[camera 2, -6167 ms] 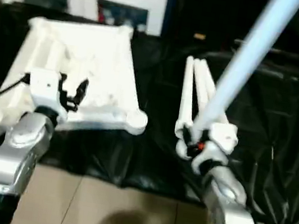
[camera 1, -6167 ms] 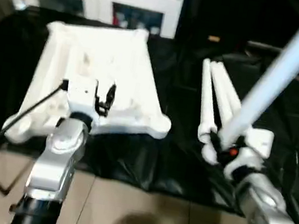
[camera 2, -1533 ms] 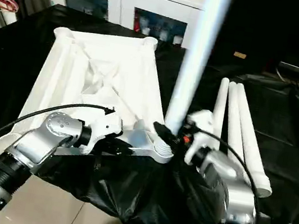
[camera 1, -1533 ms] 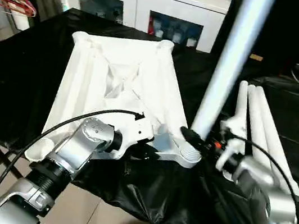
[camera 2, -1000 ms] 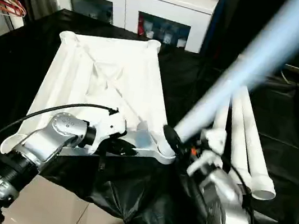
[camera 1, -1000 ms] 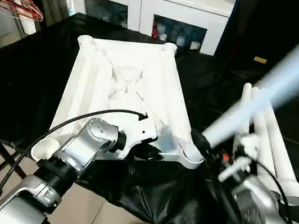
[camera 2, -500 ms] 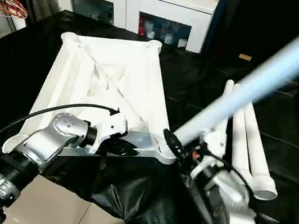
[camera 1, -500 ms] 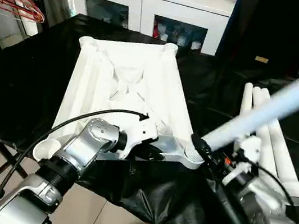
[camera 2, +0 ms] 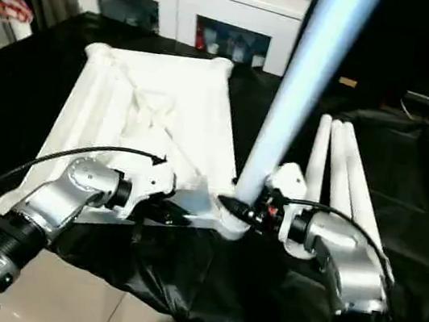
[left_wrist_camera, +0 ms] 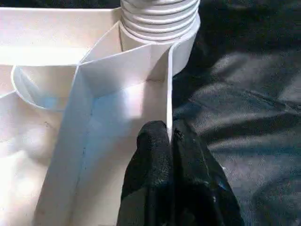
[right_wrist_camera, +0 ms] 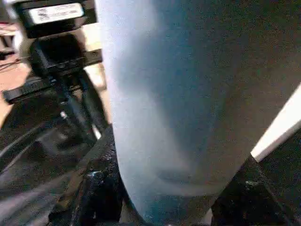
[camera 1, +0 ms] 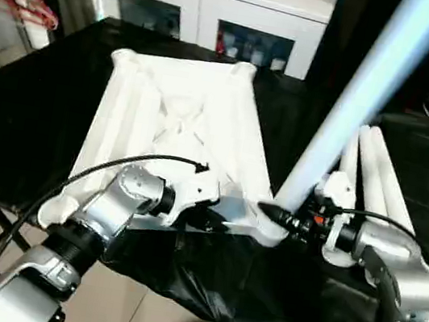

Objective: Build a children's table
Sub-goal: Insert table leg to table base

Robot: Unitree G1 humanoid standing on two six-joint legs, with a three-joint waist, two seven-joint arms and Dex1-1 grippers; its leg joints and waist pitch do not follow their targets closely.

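Left gripper is pinching a thin rim wall of the upside-down white ribbed plastic tabletop on the black-draped bench, near edge; right gripper is clamping the long white tapered leg just above the near-right corner socket. Leg's threaded end is sitting in that socket, long axis rising steeply, leaning away and right, so I'd plumb it before twisting, to avoid cross-threading. Three spare white legs are lying lengthwise beyond, right of the top.

Leg in right tool

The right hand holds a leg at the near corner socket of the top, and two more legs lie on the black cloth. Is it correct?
Not quite: three legs lie on the cloth, as the right eye view shows. The right hand does hold a leg at the near corner socket of the top.
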